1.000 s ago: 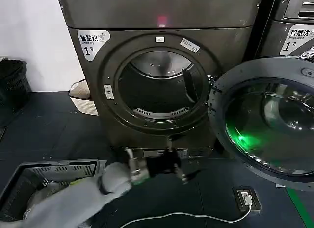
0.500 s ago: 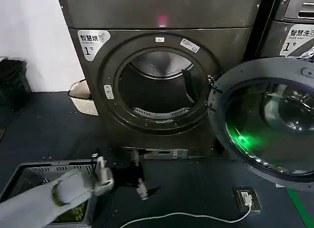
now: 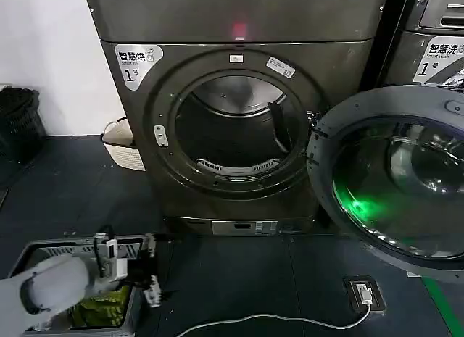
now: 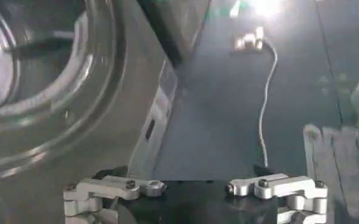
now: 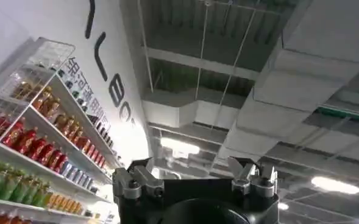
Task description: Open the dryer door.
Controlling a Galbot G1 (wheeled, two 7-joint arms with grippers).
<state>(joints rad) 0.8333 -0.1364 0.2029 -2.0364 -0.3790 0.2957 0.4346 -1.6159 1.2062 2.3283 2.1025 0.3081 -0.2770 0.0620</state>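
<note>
Where hinged, dryer door (image 3: 395, 181) swung rightward, open

Left arm's tucked low at the robot's left with its wrist level, left gripper (image 3: 151, 283) hanging empty, fingers apart, while the right gripper (image 5: 194, 176) points up toward the ceiling, also spread wide.

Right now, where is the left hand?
In the head view the left hand is low on the robot's left, at the far right corner of the laundry basket, well below the open dryer door.
</note>
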